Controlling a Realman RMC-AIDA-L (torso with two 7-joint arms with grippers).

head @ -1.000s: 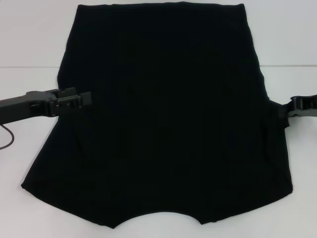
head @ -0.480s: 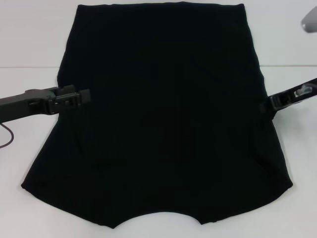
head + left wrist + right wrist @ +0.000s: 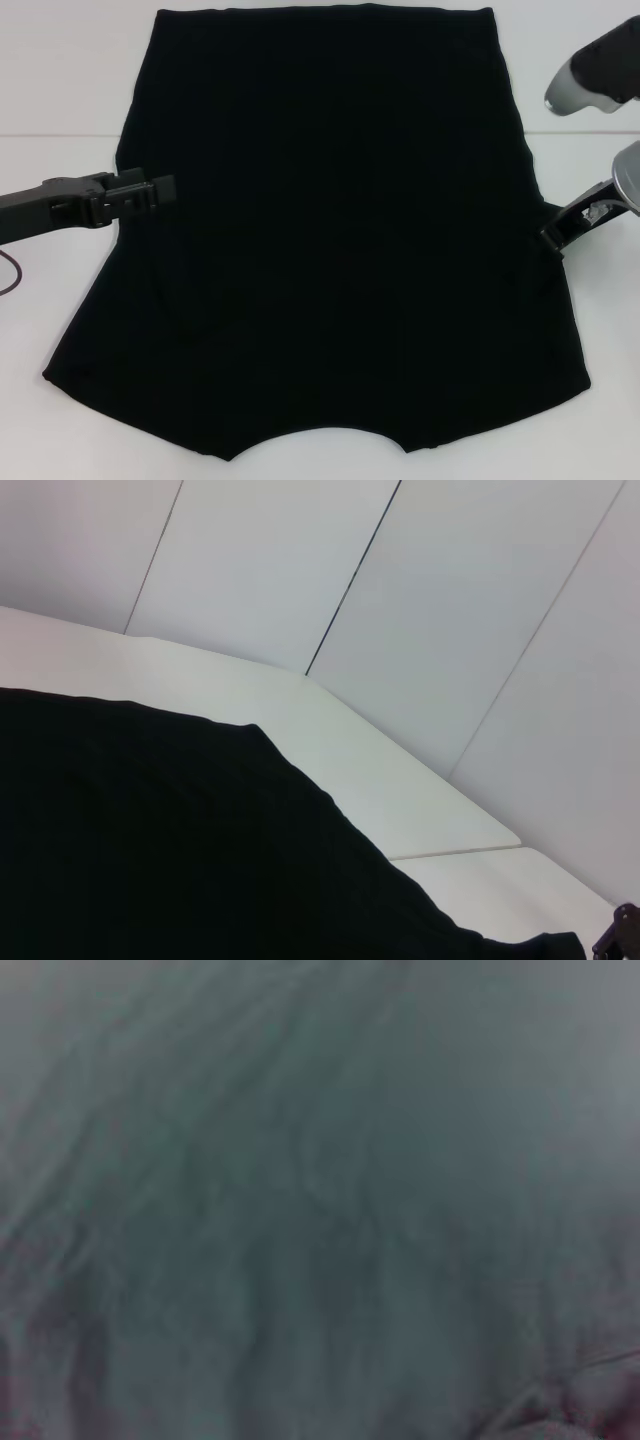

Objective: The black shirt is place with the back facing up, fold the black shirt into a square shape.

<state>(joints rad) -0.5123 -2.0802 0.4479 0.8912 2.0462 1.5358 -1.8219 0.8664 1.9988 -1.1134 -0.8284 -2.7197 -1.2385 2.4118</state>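
On worktop [image 3: 60,80]: shirt [image 3: 330,230] flat | left end effector [image 3: 165,190] at its left edge, grip unclear | right end effector [image 3: 553,232] at right edge, grip unclear

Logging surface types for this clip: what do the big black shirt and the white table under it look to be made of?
The black shirt looks like soft matte knit fabric, likely cotton: it lies limp, with wavy edges and faint creases near the right gripper. The white table looks like smooth, hard laminate or painted board with a dull sheen; a thin seam line crosses it. The left gripper sits at the shirt's left edge.
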